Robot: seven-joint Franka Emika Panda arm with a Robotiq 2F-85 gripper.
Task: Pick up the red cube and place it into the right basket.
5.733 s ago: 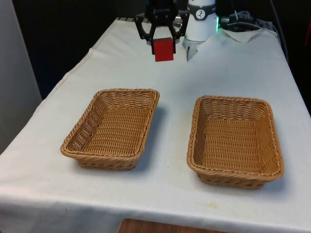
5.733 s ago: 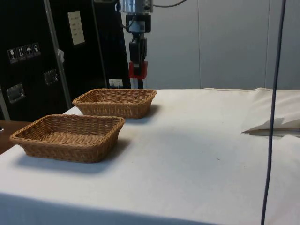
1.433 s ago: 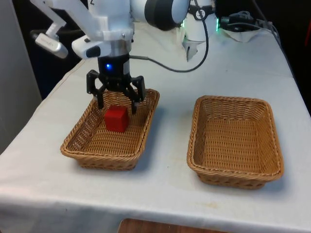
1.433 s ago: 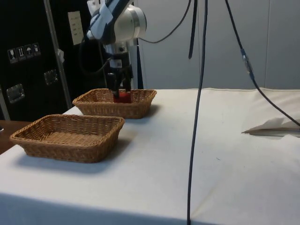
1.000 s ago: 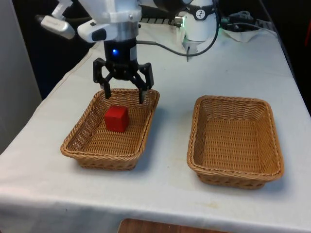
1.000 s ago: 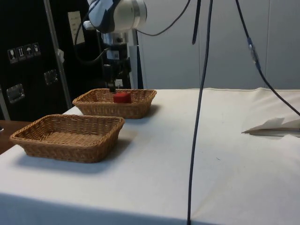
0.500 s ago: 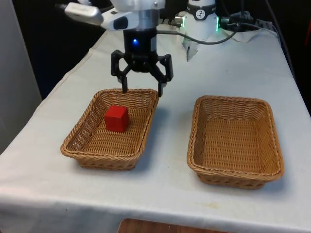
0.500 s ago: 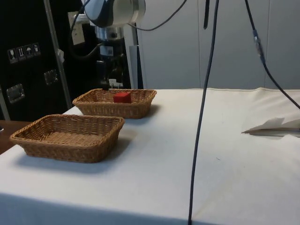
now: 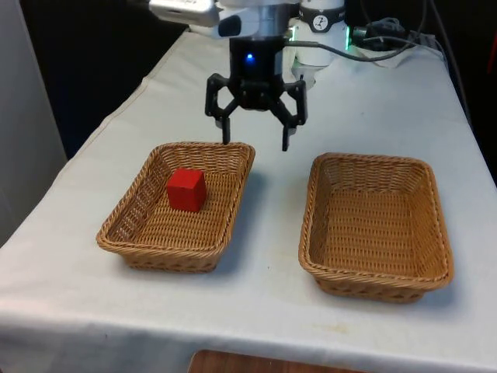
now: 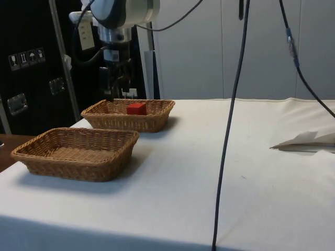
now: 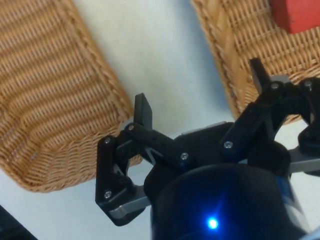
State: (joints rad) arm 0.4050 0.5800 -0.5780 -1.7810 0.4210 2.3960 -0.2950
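Front view: red cube point(image 9: 186, 189) in basket point(image 9: 140, 234), end effector point(image 9: 255, 143) apart, open.

white tablecloth point(image 9: 365, 109), dark cabinets point(image 10: 31, 63), pale wall point(image 10: 261, 47)

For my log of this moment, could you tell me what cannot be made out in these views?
- Red cube: its lower part in the side view, behind the wicker basket wall; in the wrist view, cut off by the edge.
- Other basket: its floor in the side view, behind its near wall.
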